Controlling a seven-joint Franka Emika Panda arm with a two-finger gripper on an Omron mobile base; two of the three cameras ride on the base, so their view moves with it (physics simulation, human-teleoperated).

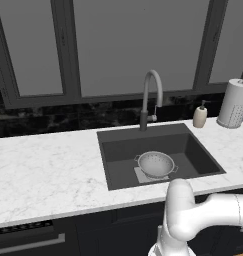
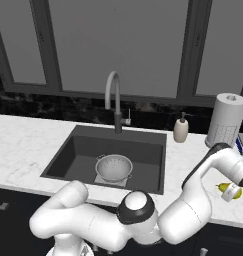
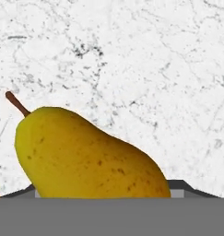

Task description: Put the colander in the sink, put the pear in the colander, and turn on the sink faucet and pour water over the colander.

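Colander [image 1: 155, 164]: left base view, sits upright on the sink [image 1: 190, 145] floor, over the pale square patch, near the basin's front wall.
Faucet [image 1: 151, 95]: behind the sink's back rim, gooseneck spout curving over the basin, no water visible.
Soap dispenser [image 1: 200, 116]: right of the faucet on the marble counter [image 1: 48, 167]; paper towel roll [image 1: 234, 103] further right of it.
Arm: white elbow in front of the sink's front edge, reaching off to the right.
Right base view: colander [image 2: 113, 167] in the sink [image 2: 150, 165], again on the pale patch; faucet [image 2: 114, 100] behind it.
Pear [image 2: 224, 188]: on the counter well to the right of the sink, in front of the paper towel roll [image 2: 225, 120]; soap dispenser [image 2: 181, 129] between roll and faucet.
Gripper [image 2: 232, 191]: down at the pear, wrist partly covering it.
Hand view: pear [image 3: 85, 156] lying on its side on the marble, stem toward upper left, very close to the camera.
Fingers: tips hidden behind the pear; can't tell whether they're spread or pinching it.
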